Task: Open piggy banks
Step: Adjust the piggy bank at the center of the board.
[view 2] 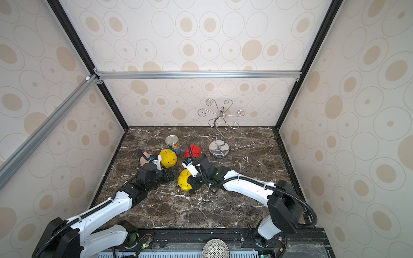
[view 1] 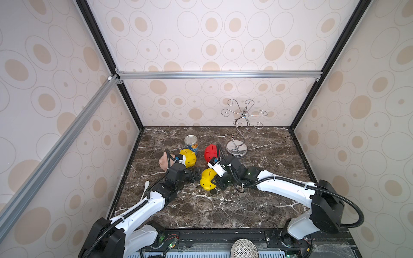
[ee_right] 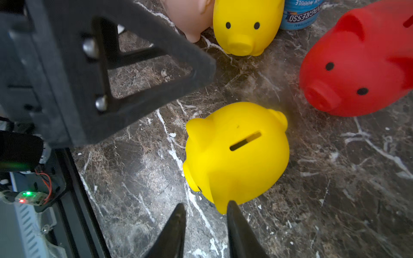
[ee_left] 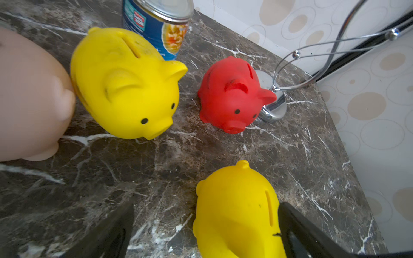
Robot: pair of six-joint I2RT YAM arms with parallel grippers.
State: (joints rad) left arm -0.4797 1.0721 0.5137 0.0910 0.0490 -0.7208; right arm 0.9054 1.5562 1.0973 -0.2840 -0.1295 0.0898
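Observation:
Four piggy banks stand close together on the marble table [view 1: 223, 207]: pale pink [view 1: 163, 161], yellow at the back [view 1: 190, 157], red [view 1: 210, 152], and a nearer yellow one [view 1: 207, 179] with its slot up. My left gripper [ee_left: 206, 203] is open wide just left of the nearer yellow bank [ee_left: 237, 212], which touches one finger [ee_left: 297, 230]. My right gripper [ee_right: 206, 203] reaches in from the right. Its jaws are narrowed but apart, with marble showing between them. One right fingertip [ee_right: 232, 207] is at the ear of that bank [ee_right: 237, 154]. No plug shows.
A blue-labelled tin can [view 1: 191, 144] stands behind the back yellow bank. A chrome wire stand [view 1: 237, 150] sits right of the red bank. Patterned walls close in the table on three sides. A white utensil [view 1: 145, 189] lies by the left edge.

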